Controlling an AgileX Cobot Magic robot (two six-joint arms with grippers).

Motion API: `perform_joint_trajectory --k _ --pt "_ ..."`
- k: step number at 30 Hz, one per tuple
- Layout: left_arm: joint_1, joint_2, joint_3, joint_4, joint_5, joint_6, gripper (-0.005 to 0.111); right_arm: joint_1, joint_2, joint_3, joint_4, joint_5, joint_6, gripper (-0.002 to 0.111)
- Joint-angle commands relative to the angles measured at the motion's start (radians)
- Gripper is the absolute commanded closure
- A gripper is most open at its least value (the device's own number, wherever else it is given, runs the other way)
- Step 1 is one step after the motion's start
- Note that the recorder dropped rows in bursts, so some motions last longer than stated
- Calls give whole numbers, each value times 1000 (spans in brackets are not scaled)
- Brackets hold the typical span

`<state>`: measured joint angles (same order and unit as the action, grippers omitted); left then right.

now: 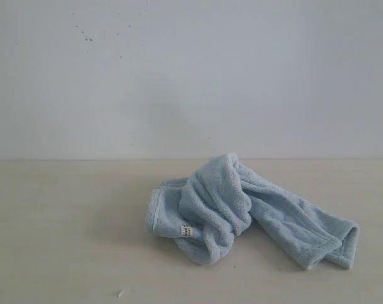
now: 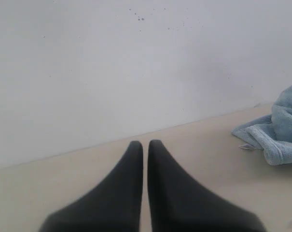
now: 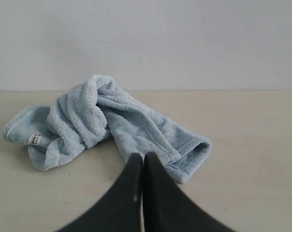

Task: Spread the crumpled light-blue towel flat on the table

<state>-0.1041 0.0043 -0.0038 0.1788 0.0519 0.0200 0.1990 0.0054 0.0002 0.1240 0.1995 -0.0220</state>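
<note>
The towel point(image 1: 242, 212) is seen lying crumpled on the desk point(image 1: 64, 240), a little to the right of the middle in the exterior view and near the line where the desk meets the wall point(image 1: 191, 76). It is bunched into thick folds at its left and middle parts, while a long rolled portion is stretched out toward the right, ending in a doubled hem. A small white label tag point(image 1: 187, 231) is shown on the front of the bunched part, close to the desk surface. A few dark specks point(image 1: 88, 38) are scattered on the upper left of the wall, and a tiny white scrap point(image 1: 121, 293) is found on the desk at the front, well apart from the towel.

Neither arm is caught in the exterior view. In the left wrist view the left hand point(image 2: 145, 143) is shown with its two dark fingers pressed together, nothing being pinched between them; the towel is seen only at the picture's edge, well apart from it. In the right wrist view the right hand point(image 3: 143, 155) is likewise pressed together and empty, pointed at the rolled end of the towel and held well back from it.
</note>
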Motion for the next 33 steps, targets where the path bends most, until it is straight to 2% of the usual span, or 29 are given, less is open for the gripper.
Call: perform_joint_trajectory --k 1,16,21,25,27,29,32,33 --pt "1 -4 4 -8 1 5 103 -1 -5 0 0 -8 0 108" --pt "1 -4 4 -8 1 5 103 -1 -5 0 0 -67 0 108" --pt "1 -4 4 -8 1 5 103 -1 -5 0 0 -289 101 108" --pt "1 -4 4 -8 1 5 103 -1 -5 0 0 -536 126 108" --pt "1 -4 4 -8 1 5 103 -1 -5 0 0 -596 166 108" --pt "1 -4 4 -8 1 5 103 -1 -5 0 0 -535 273 108" --pt "1 -4 4 -8 1 5 103 -1 43 -43 0 -251 323 108" --pt "1 -4 4 -8 1 5 103 -1 99 -59 0 -232 318 108"
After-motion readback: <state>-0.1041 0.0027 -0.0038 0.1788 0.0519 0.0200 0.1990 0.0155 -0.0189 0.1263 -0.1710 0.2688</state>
